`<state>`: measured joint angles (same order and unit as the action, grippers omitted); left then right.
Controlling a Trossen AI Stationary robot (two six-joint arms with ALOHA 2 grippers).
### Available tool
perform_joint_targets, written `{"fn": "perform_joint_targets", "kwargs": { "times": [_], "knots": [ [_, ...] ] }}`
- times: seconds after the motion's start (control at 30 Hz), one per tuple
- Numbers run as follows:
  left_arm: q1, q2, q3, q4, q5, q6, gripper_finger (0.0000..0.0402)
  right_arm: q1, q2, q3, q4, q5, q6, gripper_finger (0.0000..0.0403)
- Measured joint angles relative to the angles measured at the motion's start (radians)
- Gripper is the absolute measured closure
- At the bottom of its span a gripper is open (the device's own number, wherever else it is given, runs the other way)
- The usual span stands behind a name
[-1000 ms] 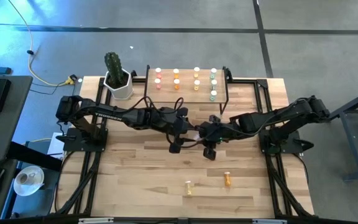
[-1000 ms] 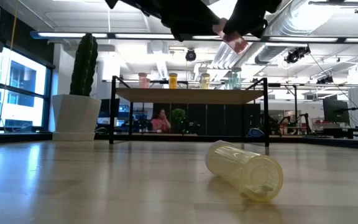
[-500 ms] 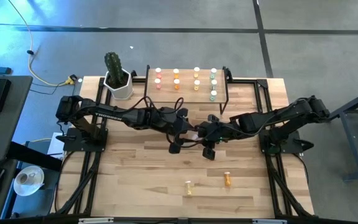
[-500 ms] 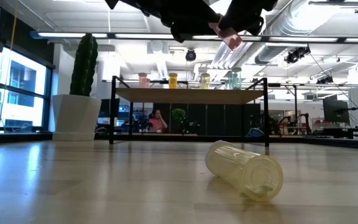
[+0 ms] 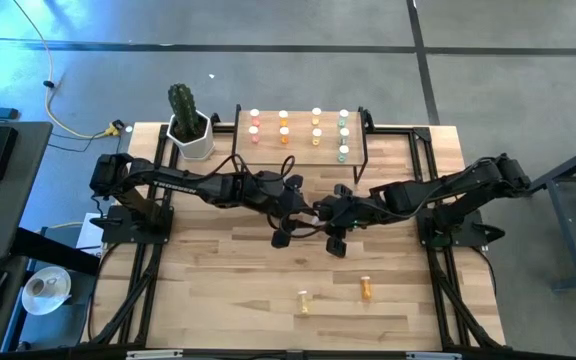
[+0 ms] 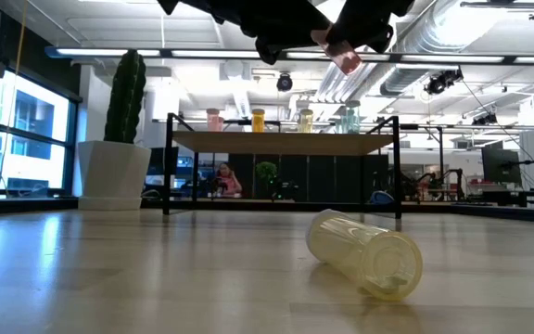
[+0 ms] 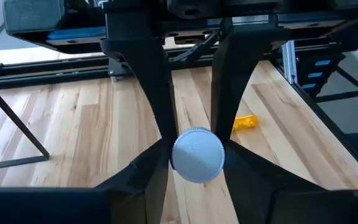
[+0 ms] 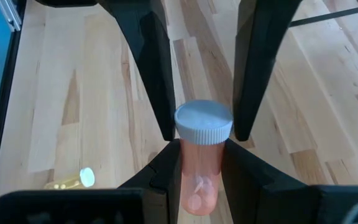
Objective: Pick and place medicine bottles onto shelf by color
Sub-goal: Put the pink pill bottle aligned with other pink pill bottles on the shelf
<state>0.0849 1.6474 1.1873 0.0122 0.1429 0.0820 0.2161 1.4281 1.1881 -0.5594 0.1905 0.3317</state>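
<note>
Both hands (image 5: 318, 212) around pink bottle (image 8: 201, 165)

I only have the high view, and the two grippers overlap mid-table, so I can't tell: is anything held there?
Observer: Yes. The right wrist view shows the right gripper shut on a pink bottle.
Operator: And the left gripper?
Observer: In the left wrist view, the left gripper is still closing on that bottle's white cap.
Operator: Is it resting on anything?
Observer: No. In the low view it hangs clear above the table.
</note>
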Motion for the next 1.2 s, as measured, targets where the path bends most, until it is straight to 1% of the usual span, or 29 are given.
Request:
{"fn": "perform_joint_targets", "kwargs": {
  "times": [0.3,0.83,0.93,1.1,1.2],
  "knots": [
    [0.0,0.0,0.0,0.002,0.0,0.0,0.0286,0.0,0.0,0.0,0.0,-0.001,0.0,0.032],
    [0.0,0.0,0.0,0.002,0.0,0.0,0.0288,0.0,0.0,0.0,-0.002,-0.006,0.0,0.0318],
    [0.0,0.0,0.0,0.002,0.001,0.0,0.0288,0.0,0.0,0.0,-0.003,-0.008,0.005,0.0298],
    [-0.001,0.0,0.0,0.002,0.002,0.0,0.0288,-0.001,0.0,0.0,-0.005,-0.007,0.007,0.0246],
    [0.0,0.0,0.0,-0.001,0.002,0.0,0.0288,0.0,-0.007,0.006,-0.023,-0.009,0.003,0.0223]
  ]
}}
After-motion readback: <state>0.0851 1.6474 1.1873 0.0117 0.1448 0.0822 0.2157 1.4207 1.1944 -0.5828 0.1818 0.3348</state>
